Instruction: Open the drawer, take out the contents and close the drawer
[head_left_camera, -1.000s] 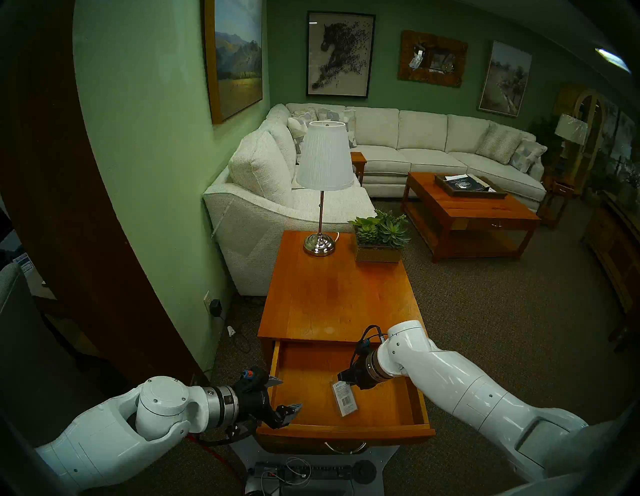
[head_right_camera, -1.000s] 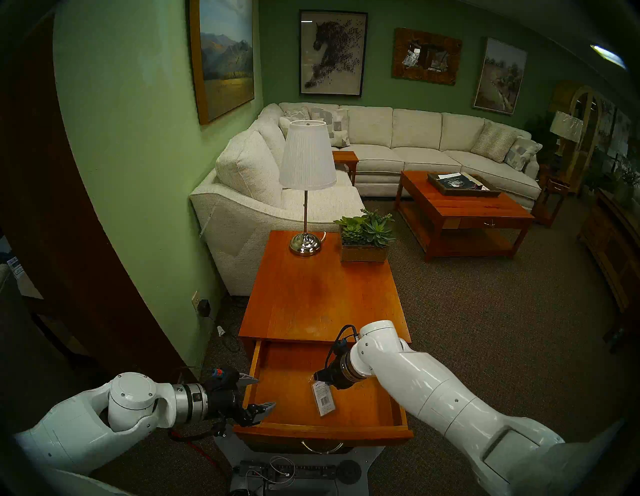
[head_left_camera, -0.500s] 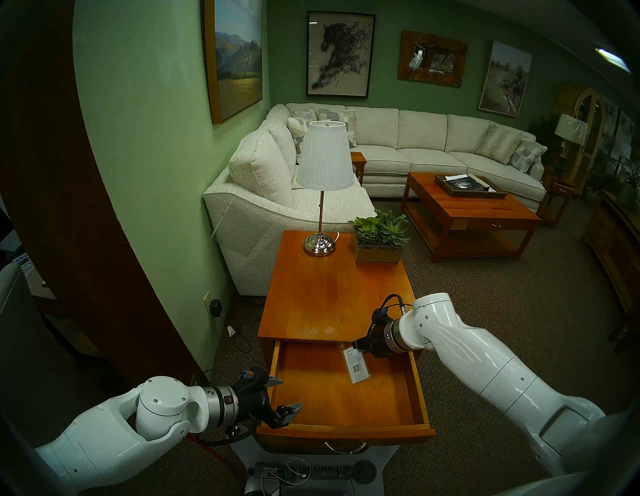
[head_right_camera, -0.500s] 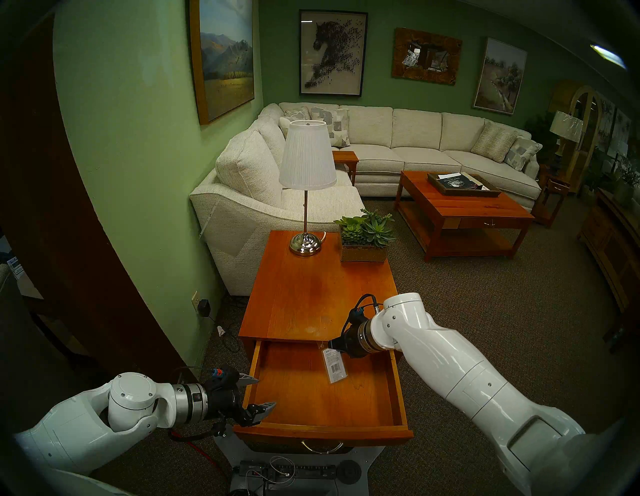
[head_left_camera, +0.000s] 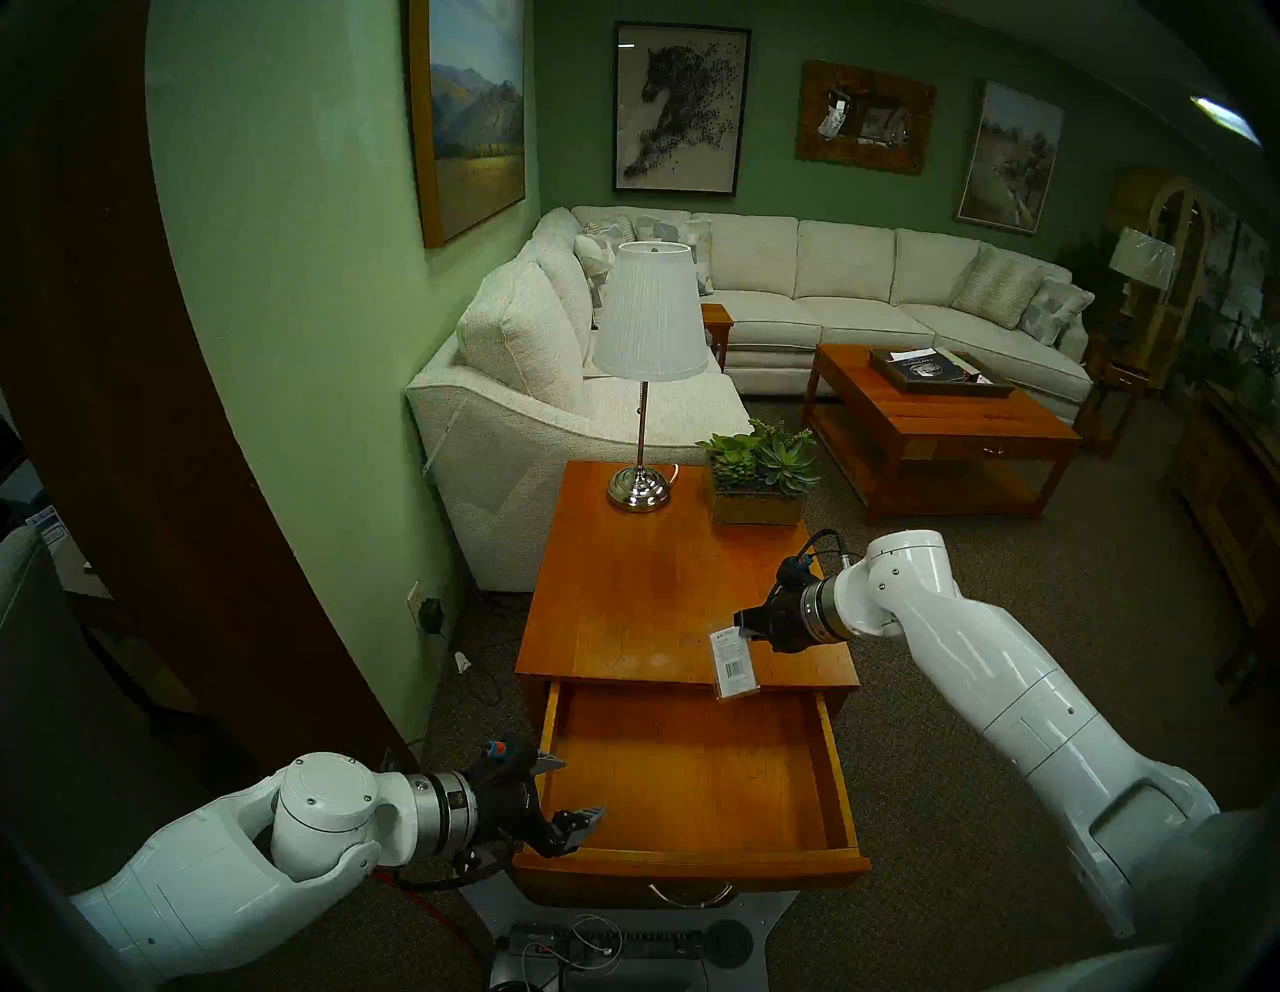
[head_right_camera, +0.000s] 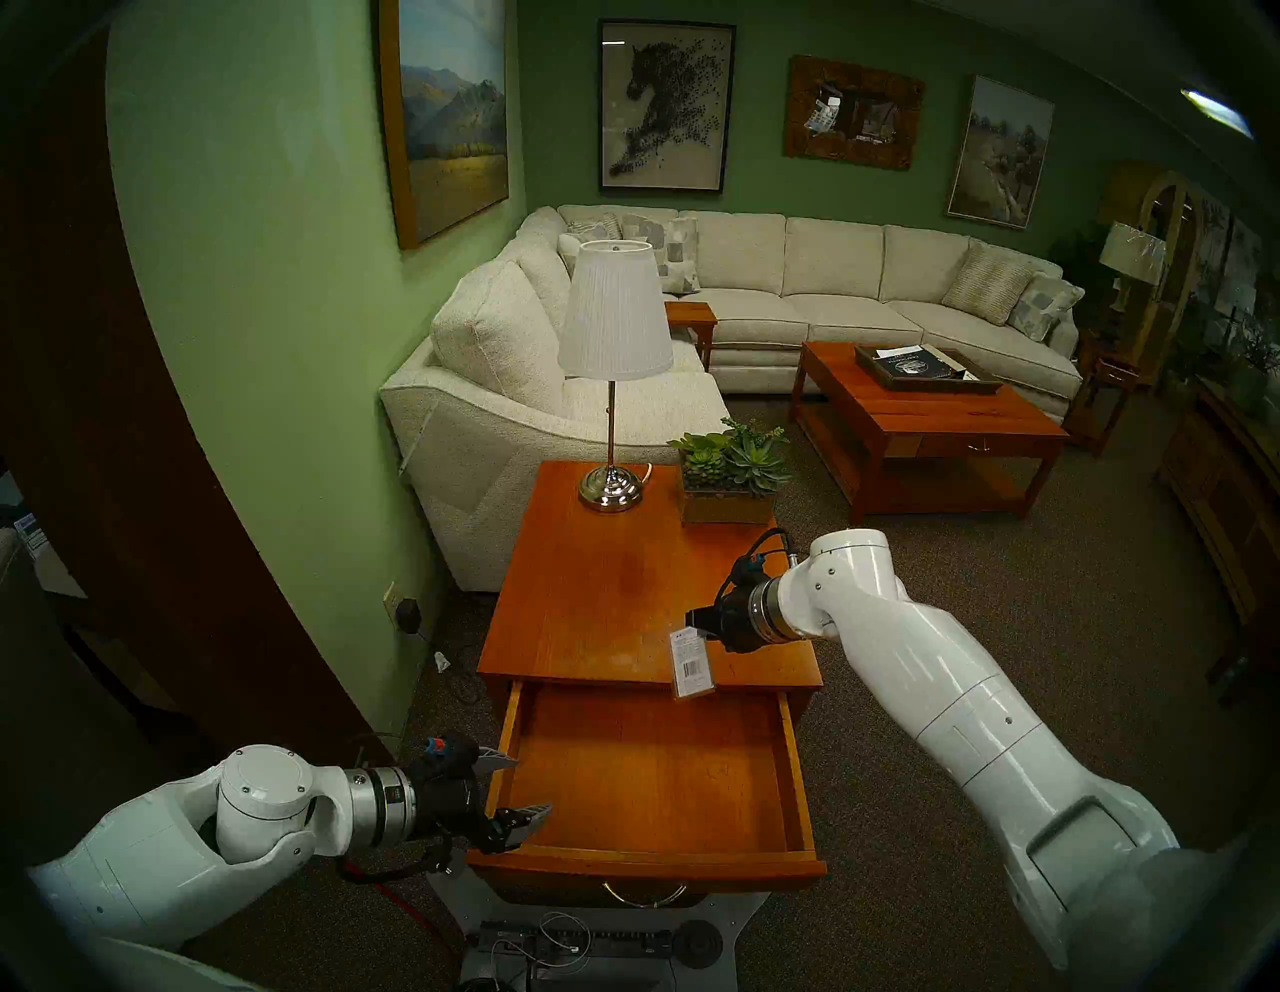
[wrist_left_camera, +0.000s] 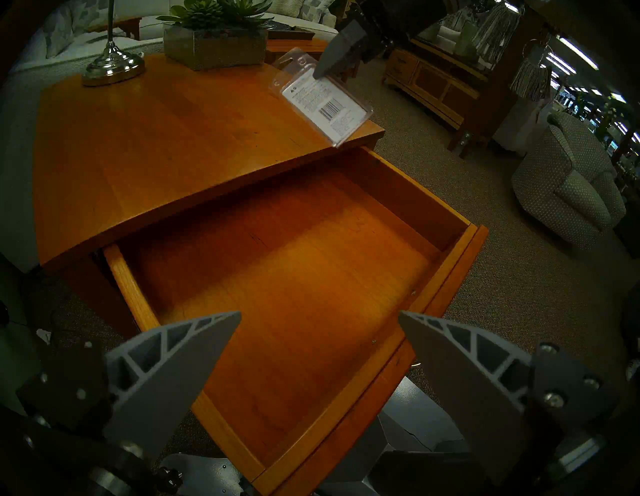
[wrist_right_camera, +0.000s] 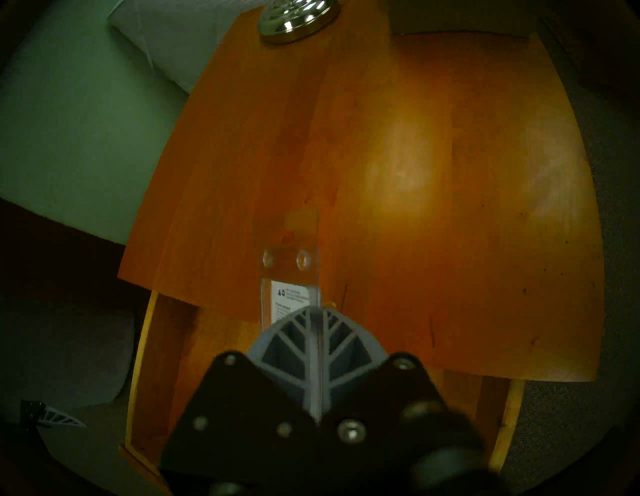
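Note:
The orange-brown drawer (head_left_camera: 692, 859) of the lamp table is pulled fully out, its floor (wrist_left_camera: 294, 263) bare; its metal handle (head_left_camera: 689, 897) shows at the front. My right gripper (head_left_camera: 740, 618) is shut on the top edge of the clear plastic packet (head_left_camera: 734, 666) with a barcode label. The packet hangs above the near right part of the tabletop (head_left_camera: 651, 596), over the table's front edge. It also shows in the left wrist view (wrist_left_camera: 323, 104) and the right wrist view (wrist_right_camera: 289, 277). My left gripper (head_left_camera: 571, 790) is open and empty at the drawer's near left corner.
A lamp (head_left_camera: 641, 485) and a succulent planter (head_left_camera: 758, 485) stand at the far end of the tabletop. A white sofa (head_left_camera: 554, 415) lies behind the table and a larger coffee table (head_left_camera: 935, 429) to the right. A power strip (head_left_camera: 609, 945) lies below the drawer front.
My right gripper has lifted the packet out of the drawer and carried it up and away, to above the tabletop's near right part. The left arm has not moved.

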